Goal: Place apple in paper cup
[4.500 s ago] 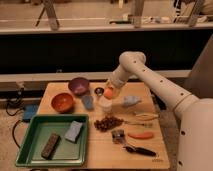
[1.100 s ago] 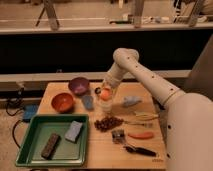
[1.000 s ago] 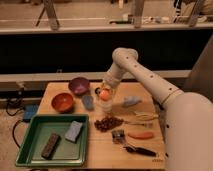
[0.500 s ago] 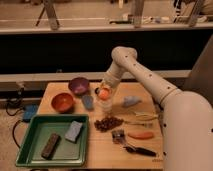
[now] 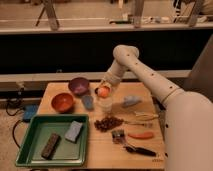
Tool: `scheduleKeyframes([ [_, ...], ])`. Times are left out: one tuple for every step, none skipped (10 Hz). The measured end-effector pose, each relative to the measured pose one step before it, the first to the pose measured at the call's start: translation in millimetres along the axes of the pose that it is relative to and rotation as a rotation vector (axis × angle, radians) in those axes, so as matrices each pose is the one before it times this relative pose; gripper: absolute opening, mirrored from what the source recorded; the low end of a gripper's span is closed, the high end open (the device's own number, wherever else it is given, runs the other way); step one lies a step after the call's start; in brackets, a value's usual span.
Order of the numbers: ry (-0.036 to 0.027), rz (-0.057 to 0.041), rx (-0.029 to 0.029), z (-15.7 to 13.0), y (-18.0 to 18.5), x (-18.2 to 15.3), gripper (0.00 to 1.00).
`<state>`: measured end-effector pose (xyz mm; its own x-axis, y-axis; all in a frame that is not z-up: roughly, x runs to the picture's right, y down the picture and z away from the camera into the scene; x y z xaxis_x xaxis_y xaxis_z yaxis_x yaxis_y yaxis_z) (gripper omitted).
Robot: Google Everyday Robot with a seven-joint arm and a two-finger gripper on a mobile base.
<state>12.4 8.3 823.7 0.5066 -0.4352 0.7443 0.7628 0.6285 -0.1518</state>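
Right now the gripper (image 5: 103, 90) sits mid-surface near the back edge, fingers closed on the apple (image 5: 103, 92), directly above the cup (image 5: 105, 104). Centre over the rim, lower until the apple's inside, then open; dropping early risks tipping the cup.
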Motion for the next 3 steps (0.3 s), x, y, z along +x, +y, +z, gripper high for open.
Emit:
scheduleKeyframes([
  [-0.00235, 0.0004, 0.0036, -2.27, 0.2, 0.11, 0.8],
  [-0.00375, 0.0006, 0.00202, -1.83, 0.1, 0.06, 0.8],
  [-0.00094, 0.00238, 0.00035, -1.75, 0.2, 0.86, 0.8],
])
